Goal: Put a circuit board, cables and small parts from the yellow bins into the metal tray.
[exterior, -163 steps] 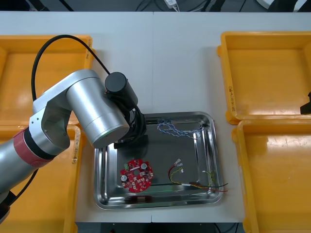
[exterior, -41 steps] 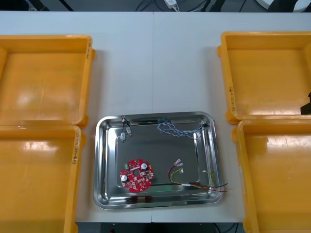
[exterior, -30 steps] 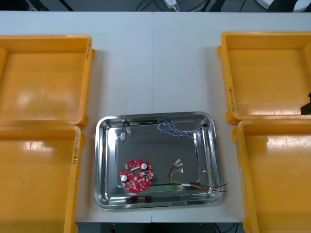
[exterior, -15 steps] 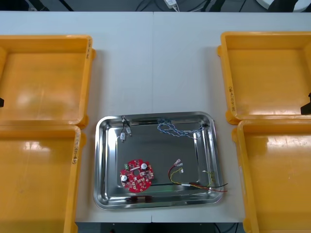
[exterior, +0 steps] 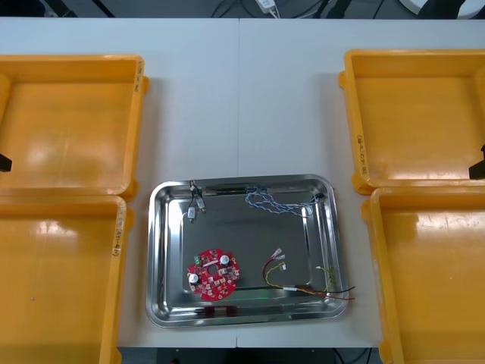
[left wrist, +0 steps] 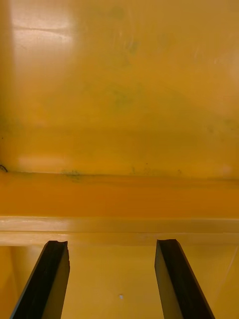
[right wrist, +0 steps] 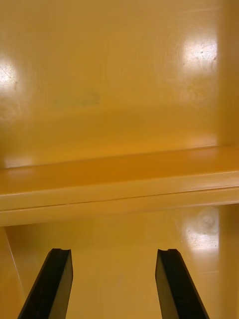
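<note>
The metal tray [exterior: 155,258] lies at the table's middle front. In it are a round red circuit board [exterior: 213,274], a twisted blue and white cable [exterior: 273,201], a red and yellow cable [exterior: 303,282] and small metal parts [exterior: 195,203] in its far left corner. My left gripper [left wrist: 112,281] hangs open over the left yellow bins, just before the rim [left wrist: 119,224] between them, with nothing between its fingers. My right gripper [right wrist: 113,286] is open too, over the rim [right wrist: 119,192] between the right bins. In the front view a dark tip of the left gripper [exterior: 4,162] and of the right gripper [exterior: 480,162] pokes in at each side edge.
Two yellow bins stand on the left, far [exterior: 68,121] and near [exterior: 53,280], and two on the right, far [exterior: 417,114] and near [exterior: 432,280]. Their floors look bare. White table [exterior: 242,98] stretches beyond the tray.
The left arm, over the tray several seconds ago, has drawn back to the left bins, leaving small metal parts in the tray. Its tip has edged in at the left border.
</note>
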